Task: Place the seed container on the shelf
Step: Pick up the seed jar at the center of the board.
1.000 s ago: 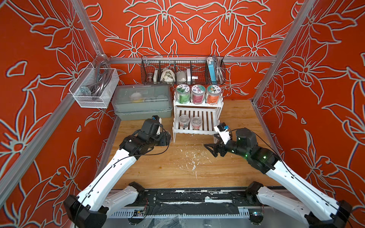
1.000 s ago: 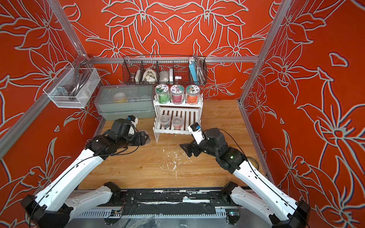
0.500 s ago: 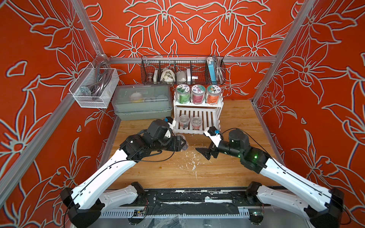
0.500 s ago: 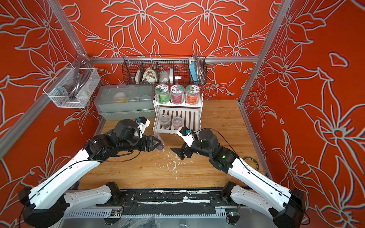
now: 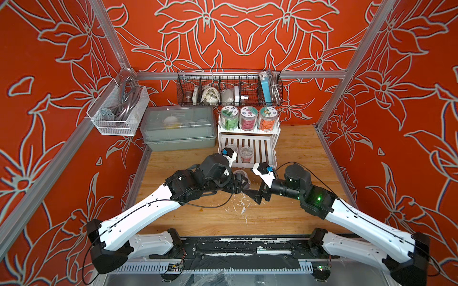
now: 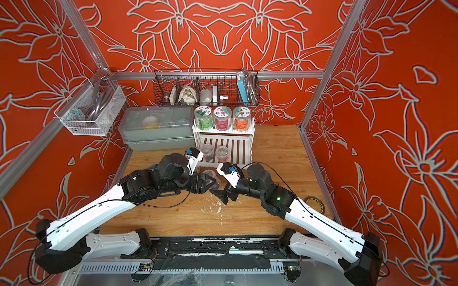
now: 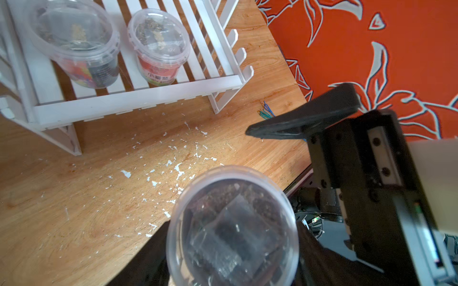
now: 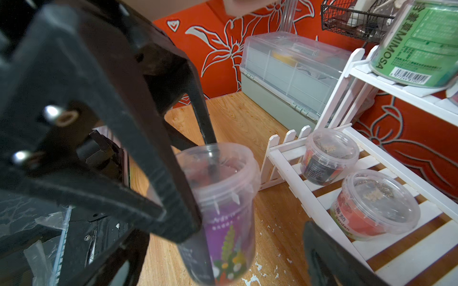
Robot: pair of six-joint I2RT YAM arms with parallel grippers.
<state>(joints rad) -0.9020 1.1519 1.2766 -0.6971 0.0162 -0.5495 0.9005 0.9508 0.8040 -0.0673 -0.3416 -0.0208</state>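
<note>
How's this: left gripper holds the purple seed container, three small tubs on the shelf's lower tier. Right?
Not three: the left wrist view shows two small tubs on the lower tier of the shelf. The left gripper holds the purple seed container.

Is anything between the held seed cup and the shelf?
Perhaps the right arm: its open end effector sits near the seed cup, and its wrist lies before the shelf's front right corner. Two tubs stand low on its left; beside them it is bare.
</note>
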